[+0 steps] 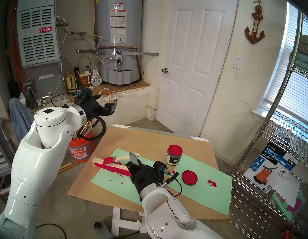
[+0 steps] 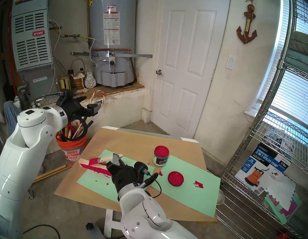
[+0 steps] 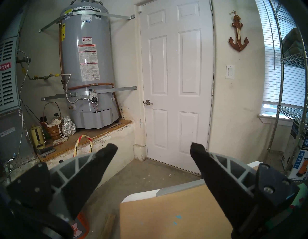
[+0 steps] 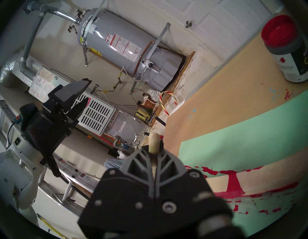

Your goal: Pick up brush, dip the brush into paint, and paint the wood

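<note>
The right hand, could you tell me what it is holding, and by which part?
The right hand is shut on the brush, gripping the pale wooden handle near its tail end.

You had a red-coated lid [image 1: 189, 177] lying on green paper [image 1: 208, 190], an orange bucket [image 1: 81, 149] beside the surface [image 1: 147, 136], and a grey water heater [image 1: 117, 27] behind.

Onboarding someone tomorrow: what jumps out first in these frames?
Crimson against green: the wood lies at the left end of the green paper, partly coated, with the brush across it, its handle in the shut right gripper. Further right, the open jar of paint stands on the table, its red-coated lid on the paper. The left gripper is off the table's left edge, fingers apart, empty.
</note>
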You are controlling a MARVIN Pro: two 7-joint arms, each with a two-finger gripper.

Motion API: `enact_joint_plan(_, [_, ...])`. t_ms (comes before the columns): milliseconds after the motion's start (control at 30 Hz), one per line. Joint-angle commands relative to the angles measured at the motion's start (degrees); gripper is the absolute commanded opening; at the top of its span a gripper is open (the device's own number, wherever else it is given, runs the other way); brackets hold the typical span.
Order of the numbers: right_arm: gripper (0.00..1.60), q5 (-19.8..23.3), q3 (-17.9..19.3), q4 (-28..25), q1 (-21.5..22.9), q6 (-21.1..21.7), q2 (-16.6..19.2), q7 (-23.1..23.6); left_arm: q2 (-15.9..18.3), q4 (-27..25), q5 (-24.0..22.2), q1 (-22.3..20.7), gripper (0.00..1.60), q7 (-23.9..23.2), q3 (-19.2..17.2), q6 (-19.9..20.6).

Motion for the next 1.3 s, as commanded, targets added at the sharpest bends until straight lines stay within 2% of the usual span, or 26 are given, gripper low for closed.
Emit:
enact_joint_plan(0, [0.0,0.63,-0.24,-1.18,0.24,0.48,-0.36,0.46,0.08,-0.8,0.06,-0.85,1.6,0.22,-0.39,-0.18])
enact_joint_plan(767, [0.0,-1.25,-0.57,-0.46,0.15,-0.28,0.05,-1.14,0.35,-0.81,-0.28,-0.84,1.6,0.51,-0.24,-0.27])
enact_joint_plan(1267, [0.0,0.35,0.28,-0.27,0.21,0.94,0.41,-2.98,0.51,-0.81,-0.47,-0.83,1.6,0.66,-0.16,-0.32])
